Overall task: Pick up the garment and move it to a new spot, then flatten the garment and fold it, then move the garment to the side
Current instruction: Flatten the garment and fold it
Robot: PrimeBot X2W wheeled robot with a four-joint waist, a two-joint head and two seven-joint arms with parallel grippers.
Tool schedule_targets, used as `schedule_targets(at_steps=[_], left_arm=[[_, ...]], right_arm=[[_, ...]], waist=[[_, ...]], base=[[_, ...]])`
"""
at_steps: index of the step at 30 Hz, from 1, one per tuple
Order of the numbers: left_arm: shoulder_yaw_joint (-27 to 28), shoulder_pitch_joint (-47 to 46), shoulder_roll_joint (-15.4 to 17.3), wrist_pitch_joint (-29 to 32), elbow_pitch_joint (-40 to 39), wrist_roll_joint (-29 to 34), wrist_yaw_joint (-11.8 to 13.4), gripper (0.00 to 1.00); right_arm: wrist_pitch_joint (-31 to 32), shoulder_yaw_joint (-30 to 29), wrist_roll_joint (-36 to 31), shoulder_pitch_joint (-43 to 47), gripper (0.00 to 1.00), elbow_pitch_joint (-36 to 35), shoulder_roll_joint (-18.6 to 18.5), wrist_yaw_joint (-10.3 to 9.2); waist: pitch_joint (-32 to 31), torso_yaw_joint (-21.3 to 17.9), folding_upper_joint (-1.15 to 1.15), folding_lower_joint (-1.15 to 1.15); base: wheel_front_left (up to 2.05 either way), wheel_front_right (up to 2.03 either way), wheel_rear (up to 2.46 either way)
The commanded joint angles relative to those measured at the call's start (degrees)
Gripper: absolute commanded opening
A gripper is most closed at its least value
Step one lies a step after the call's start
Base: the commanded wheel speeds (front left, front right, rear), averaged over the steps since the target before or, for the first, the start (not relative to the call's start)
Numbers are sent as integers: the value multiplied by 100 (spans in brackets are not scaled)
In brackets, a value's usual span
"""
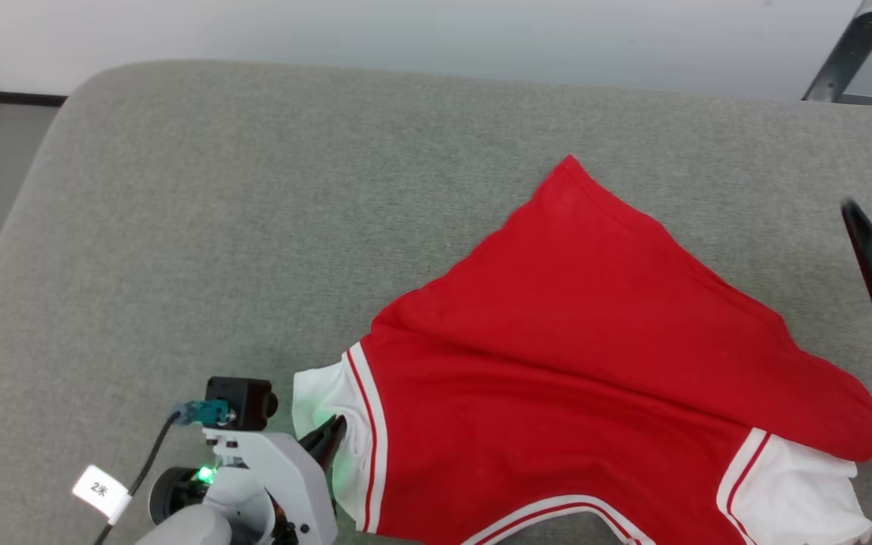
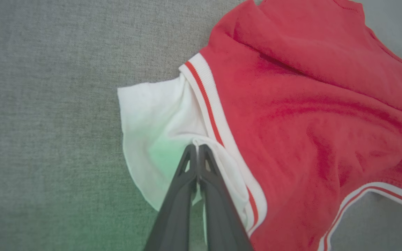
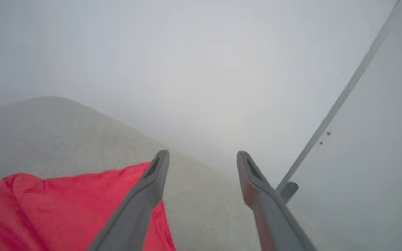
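One garment (image 1: 572, 341) sleeve (image 2: 152, 118) pinched in left fingers (image 2: 183, 181); right fingers (image 3: 148, 188) apart.

We see bright, even light in the head view, with only soft shadows. In the left wrist view a green glow falls on the garment (image 2: 159, 153) towards 6 o'clock. The right wrist view is hazy and pale, and its far part is out of focus.

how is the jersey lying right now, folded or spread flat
Partly folded, not flat: the garment has a red flap doubled diagonally over its body, with both white sleeves out to the sides.
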Motion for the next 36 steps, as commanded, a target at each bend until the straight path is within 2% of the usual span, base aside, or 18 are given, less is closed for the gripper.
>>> schedule_targets(at_steps=[1,5,9,14,21,22,29,36], left_arm=[[-10,-18,-42,4,3,8,-8,0],[-68,-98,-123,28,44,45,-71,0],[-165,-186,-255,61,125,79,-164,0],[-333,-421,-499,134,274,166,-331,0],[-532,-812,-991,146,649,278,-618,0],[-586,-892,-1120,127,768,295,-693,0],[-692,-1113,-1485,58,1135,312,-923,0],[-721,-1163,-1658,-34,1422,279,-1064,0]], right_arm=[[-219,171,-106,-242,100,103,-23,0],[-690,674,-319,-1042,100,717,33,1],[-568,1213,-187,-1880,100,1632,35,0],[440,2078,467,-2820,100,2904,-126,0],[2235,2788,1580,-3946,100,4572,-216,-1],[2715,2958,1693,-4193,100,4989,-198,-1],[3880,3365,1728,-4855,100,6140,-1,0],[4435,3563,1548,-5052,100,6875,155,-1]], waist=[[21,74,0,0],[41,258,0,0],[75,524,0,0],[152,967,0,0],[354,1548,0,0],[422,1678,0,0],[624,2002,0,0],[697,2115,0,0]], base=[[0,0,0],[0,0,0],[0,0,0],[0,0,0],[0,0,0],[0,0,0],[0,0,0],[0,0,0]])
